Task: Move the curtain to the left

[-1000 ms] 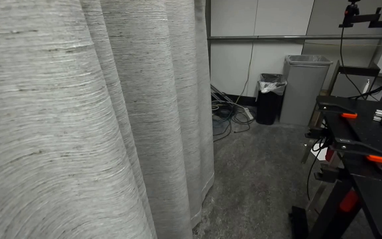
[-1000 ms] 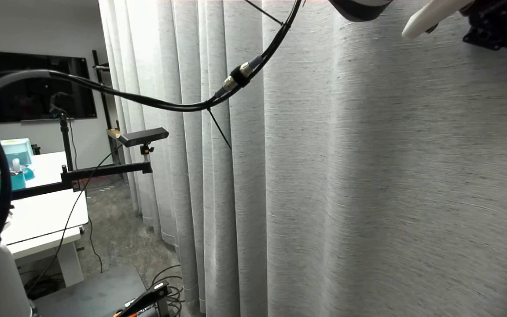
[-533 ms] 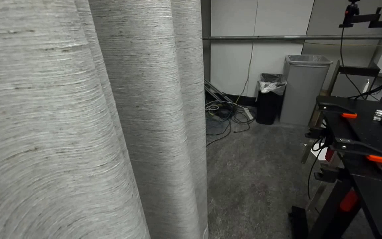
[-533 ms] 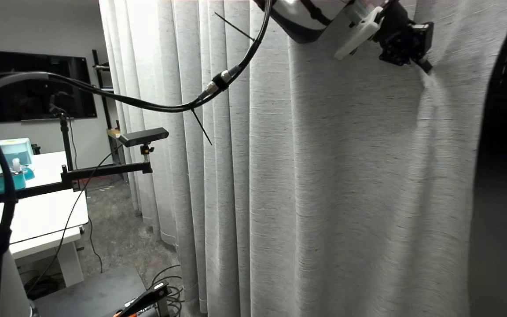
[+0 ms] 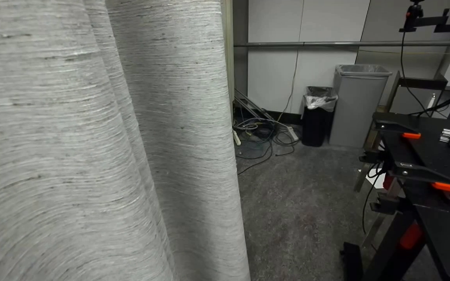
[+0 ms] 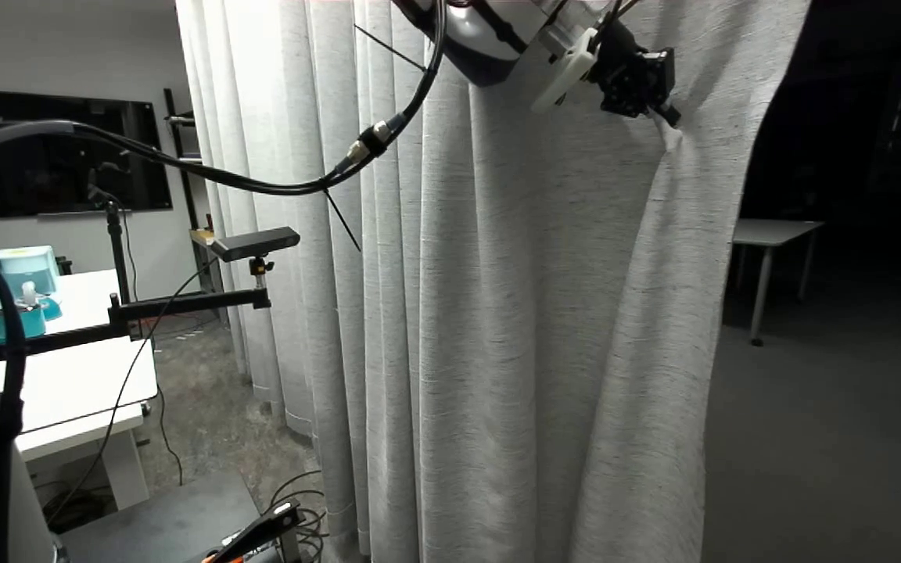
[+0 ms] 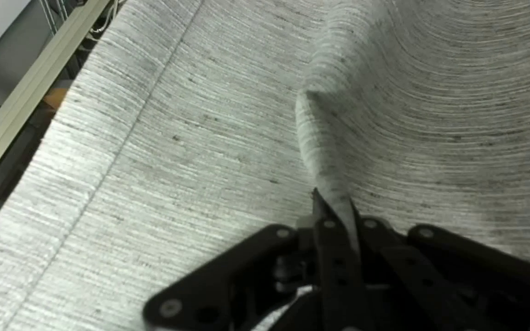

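One narrow tuck of the light grey curtain (image 6: 513,313) is pinched tight in the Robotiq gripper (image 7: 335,203), near the edge that, in an exterior view, hangs at right, a table (image 6: 775,232) showing far beyond. Pulling left slowly and level should bunch it without stripping so slight a hold.

In total I count 1 curtain (image 6: 509,297) & 1 end effector (image 7: 335,202). In an exterior view there are 2 bins (image 5: 356,109) (image 5: 315,127), 1 lg. & 1 sm., plus 2 clamps (image 5: 397,127) (image 5: 420,173) on the counter (image 5: 443,234). In an exterior view are also 1 wall screen (image 6: 28,173) & 1 bar-shaped cam (image 6: 255,243).
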Motion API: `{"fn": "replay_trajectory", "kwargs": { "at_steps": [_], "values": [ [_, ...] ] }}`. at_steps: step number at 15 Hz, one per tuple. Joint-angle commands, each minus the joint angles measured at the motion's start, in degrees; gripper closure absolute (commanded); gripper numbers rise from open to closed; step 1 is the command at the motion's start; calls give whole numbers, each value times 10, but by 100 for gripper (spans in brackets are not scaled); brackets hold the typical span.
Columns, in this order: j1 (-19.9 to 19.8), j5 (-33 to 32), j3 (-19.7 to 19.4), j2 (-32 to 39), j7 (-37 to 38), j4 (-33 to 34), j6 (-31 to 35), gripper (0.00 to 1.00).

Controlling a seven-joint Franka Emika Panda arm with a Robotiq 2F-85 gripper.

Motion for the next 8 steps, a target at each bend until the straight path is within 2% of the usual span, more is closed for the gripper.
{"fn": "replay_trajectory", "kwargs": {
  "at_steps": [1,5,8],
  "values": [
    [18,-42,44,-41,62,-83,-11,100],
    [27,-61,101,-79,99,-109,-56,100],
    [38,-67,146,-87,116,-100,-101,100]
  ]
}}
